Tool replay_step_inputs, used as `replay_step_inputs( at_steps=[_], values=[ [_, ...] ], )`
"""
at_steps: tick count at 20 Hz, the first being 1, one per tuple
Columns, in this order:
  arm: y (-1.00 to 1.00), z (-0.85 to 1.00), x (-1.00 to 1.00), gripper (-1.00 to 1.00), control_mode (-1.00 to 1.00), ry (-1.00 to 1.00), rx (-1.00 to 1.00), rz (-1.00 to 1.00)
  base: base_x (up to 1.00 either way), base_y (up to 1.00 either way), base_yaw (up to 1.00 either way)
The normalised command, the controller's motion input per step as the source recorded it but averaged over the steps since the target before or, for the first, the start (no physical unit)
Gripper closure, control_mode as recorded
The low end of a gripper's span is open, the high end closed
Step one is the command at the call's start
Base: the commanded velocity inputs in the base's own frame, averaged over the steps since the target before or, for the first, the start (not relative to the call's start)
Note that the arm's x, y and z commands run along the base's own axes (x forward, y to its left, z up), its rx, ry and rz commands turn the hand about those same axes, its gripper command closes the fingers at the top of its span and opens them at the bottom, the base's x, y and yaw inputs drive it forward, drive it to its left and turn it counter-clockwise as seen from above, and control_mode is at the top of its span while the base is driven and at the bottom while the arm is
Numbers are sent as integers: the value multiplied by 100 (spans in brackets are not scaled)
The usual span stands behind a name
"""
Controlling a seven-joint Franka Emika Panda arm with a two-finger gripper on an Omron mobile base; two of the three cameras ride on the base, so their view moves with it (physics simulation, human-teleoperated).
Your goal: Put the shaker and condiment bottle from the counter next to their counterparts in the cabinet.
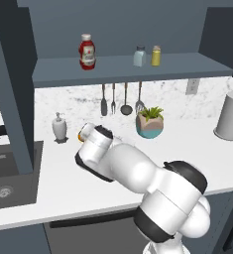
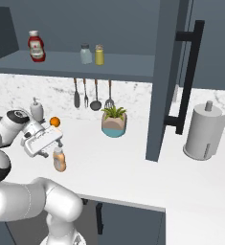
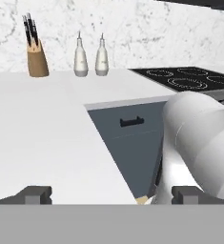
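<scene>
The condiment bottle [image 2: 59, 160] is short, peach-orange w/ a pale whitish cap and a light label; any print on it is too small to read. It stands upright on the white marbled counter [image 2: 133, 162], lower left of the right base view, just below the gripper [image 2: 54, 142], whose jaws are spread wide w/ nothing between them; can't tell if a finger touches the cap. In the hand view the two dark fingertips [image 3: 35, 194] sit far apart at the bottom corners, a sliver of tan floor between them at the bottom edge. The shaker [image 1: 140, 56], pale blue-grey w/ a darker grey cap, stands on the cabinet [image 1: 128, 69] shelf at top centre of the left base view, just beside the yellow shaker [image 1: 156, 56] w/ tan cap. The red ketchup bottle [image 1: 87, 51], white cap, white label w/ unreadable marks, stands well apart on the shelf's left. An orange [image 2: 55, 122] lies on the counter near the soap dispenser [image 2: 36, 109].
</scene>
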Motion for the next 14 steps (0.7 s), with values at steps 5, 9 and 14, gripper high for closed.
replay_step_inputs(
  at_steps=[5, 9, 14],
  values=[
    [0, -35, 0, -100, -100, 1, 0, 0, 0, 0, 0],
    [0, -18, 0, -100, -100, 0, 0, 0, 0, 0, 0],
    [1, -3, 5, -100, -100, 0, 1, 0, 0, 0, 0]
  ],
)
